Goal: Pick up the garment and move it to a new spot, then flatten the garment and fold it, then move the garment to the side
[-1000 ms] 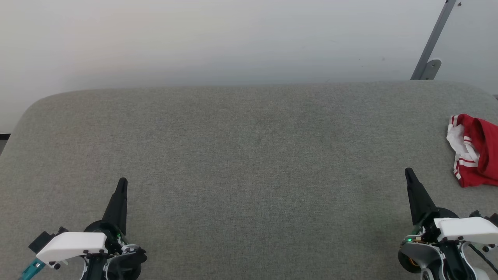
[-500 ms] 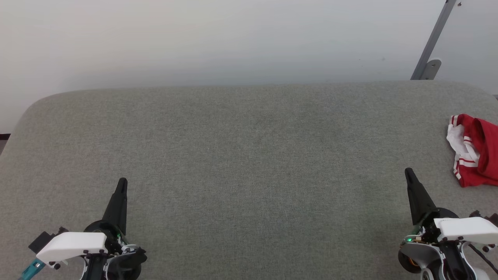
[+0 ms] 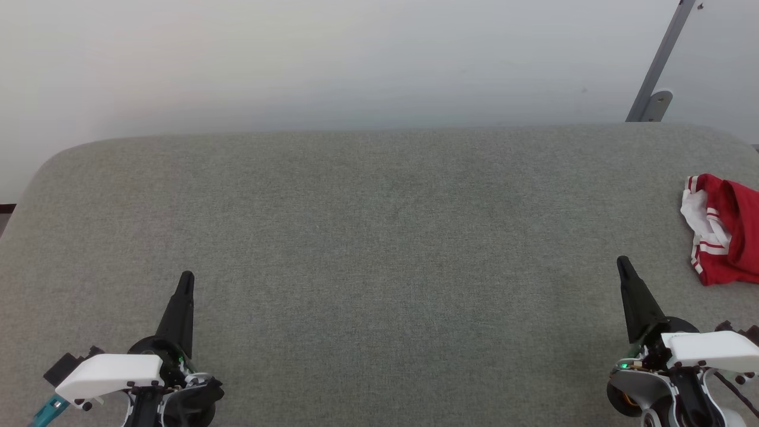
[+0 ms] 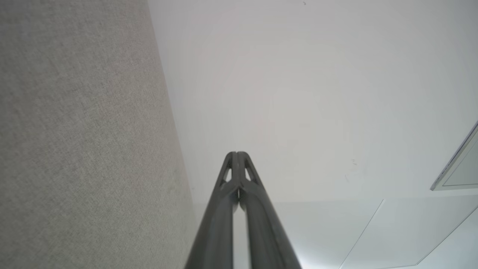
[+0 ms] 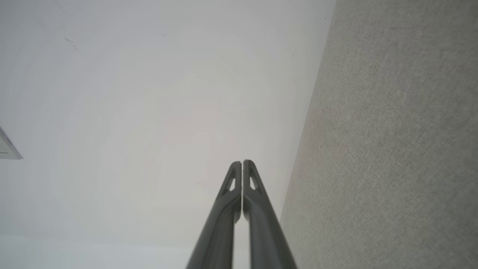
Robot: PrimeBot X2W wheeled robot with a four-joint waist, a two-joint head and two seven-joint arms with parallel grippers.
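The garment [image 3: 726,231] lies crumpled at the far right of the grey table [image 3: 379,237], red with white sleeve fabric and red-and-white striped trim; the head view's edge cuts part of it off. My right gripper [image 3: 622,263] sits at the lower right, shut and empty, a short way left of and nearer than the garment. My left gripper [image 3: 186,277] rests at the lower left, also shut with nothing in it. In the wrist views the left gripper [image 4: 236,154] and right gripper [image 5: 242,163] show fingers pressed together, pointing toward the white wall.
The grey fabric-covered table has rounded far corners and meets a plain white wall [image 3: 356,59]. A grey metal bracket [image 3: 655,89] leans on the wall at the upper right. A wide bare stretch of tabletop lies between the two grippers.
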